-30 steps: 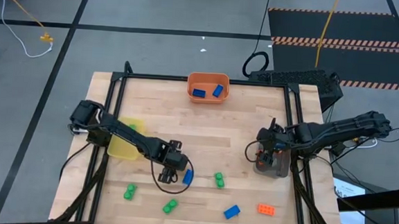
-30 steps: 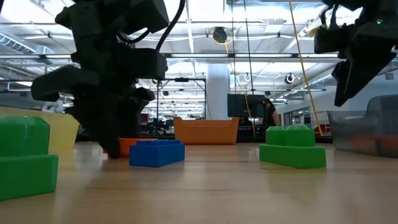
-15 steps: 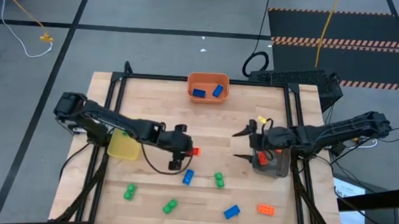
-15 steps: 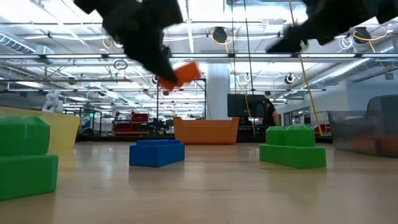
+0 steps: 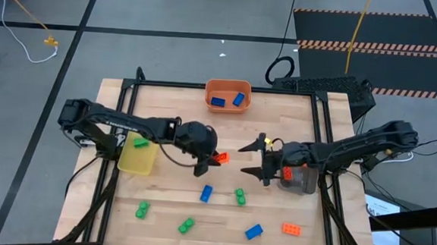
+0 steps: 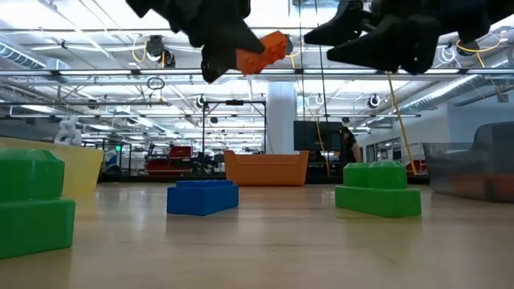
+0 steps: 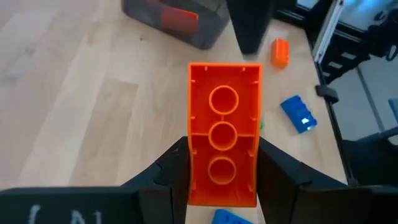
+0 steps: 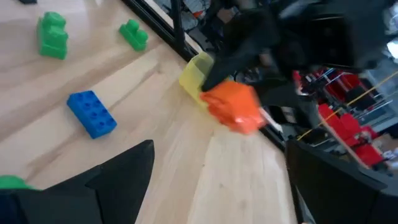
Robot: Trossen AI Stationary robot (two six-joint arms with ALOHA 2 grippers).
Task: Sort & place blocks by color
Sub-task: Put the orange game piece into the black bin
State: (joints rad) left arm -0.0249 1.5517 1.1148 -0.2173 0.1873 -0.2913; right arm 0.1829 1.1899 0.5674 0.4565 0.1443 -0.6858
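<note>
My left gripper [image 5: 215,159] is shut on an orange block [image 5: 219,157] in the air over the table's middle; the low view shows the block [image 6: 265,50] high up. My right gripper [image 5: 251,160] is open and lies level, its fingers pointing left at the block from a short way off, touching nothing. Its wrist view shows the orange block [image 8: 235,107] ahead of its fingers [image 8: 118,174]. A blue block [image 5: 206,193] and a green block [image 5: 240,196] rest flat on the table below. More green, blue and orange blocks lie along the near edge. My left gripper pinches the orange block between its two fingers [image 7: 174,171], on the long sides near one end [image 7: 221,186]. The fingers reach from the table's left toward its right. The block is lifted clear, sticks out forward past the fingertips, and shows its hollow underside [image 7: 224,99] to the wrist camera.
An orange bin [image 5: 228,95] at the far edge holds two blue blocks. A yellow bin [image 5: 136,157] on the left holds a green block. A grey bin [image 5: 300,181] on the right, behind my right gripper, holds orange blocks. An orange block [image 5: 292,229] lies near right.
My left gripper took the orange block off the table beside the blue block, lifted it clear and carried it up and toward the right. My right gripper left its place above the grey bin, turned level and moved left toward the block.
</note>
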